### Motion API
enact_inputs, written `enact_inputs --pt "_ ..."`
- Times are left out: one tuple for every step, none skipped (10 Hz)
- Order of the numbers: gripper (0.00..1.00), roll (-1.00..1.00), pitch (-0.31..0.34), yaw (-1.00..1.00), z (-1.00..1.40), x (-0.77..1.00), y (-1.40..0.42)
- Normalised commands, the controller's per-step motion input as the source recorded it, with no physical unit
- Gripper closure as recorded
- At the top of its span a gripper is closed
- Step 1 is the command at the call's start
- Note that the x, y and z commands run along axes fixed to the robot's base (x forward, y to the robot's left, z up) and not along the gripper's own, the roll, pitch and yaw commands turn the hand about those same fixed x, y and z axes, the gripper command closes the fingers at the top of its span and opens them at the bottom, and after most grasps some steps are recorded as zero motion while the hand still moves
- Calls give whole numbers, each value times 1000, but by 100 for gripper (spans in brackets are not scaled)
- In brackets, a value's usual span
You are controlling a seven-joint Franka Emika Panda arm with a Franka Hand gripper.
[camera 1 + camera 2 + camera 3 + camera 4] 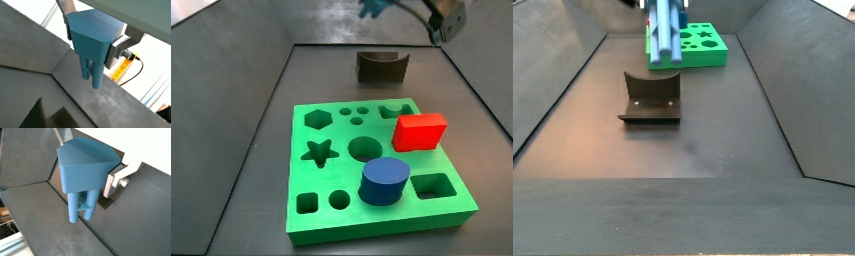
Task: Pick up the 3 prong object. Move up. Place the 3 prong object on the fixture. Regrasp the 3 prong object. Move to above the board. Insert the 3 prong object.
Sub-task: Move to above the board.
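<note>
My gripper is shut on the 3 prong object, a slate-blue piece with a wide body and prongs pointing down. It also shows in a wrist view, with a silver finger pressed on its side. In a side view the object hangs in the air above the fixture, apart from it. In a side view only part of it shows at the frame's edge, beyond the fixture. The green board lies nearer the camera there.
A red cube and a dark blue cylinder sit on top of the board. The board lies behind the fixture in a side view. Dark sloping walls enclose the floor on both sides.
</note>
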Motion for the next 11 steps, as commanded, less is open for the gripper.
enact_inputs --pt "100 -84 7 -38 1000 -157 28" --pt "100 -86 6 -32 1000 -153 29" --pt "100 -89 4 -25 1000 -149 31" --pt "100 -89 2 -23 983 -144 32" --pt "100 -90 -3 -19 773 -111 26" --pt "100 -94 -3 -20 616 -86 21" --pt "100 -93 -1 -20 456 -68 19" --pt "100 -92 3 -18 294 -54 13" --pt "100 -1000 -15 -75 236 -341 -1000" --pt "100 -1000 -18 -75 213 -339 -1000" --pt "100 -1000 -16 -72 233 -360 -1000"
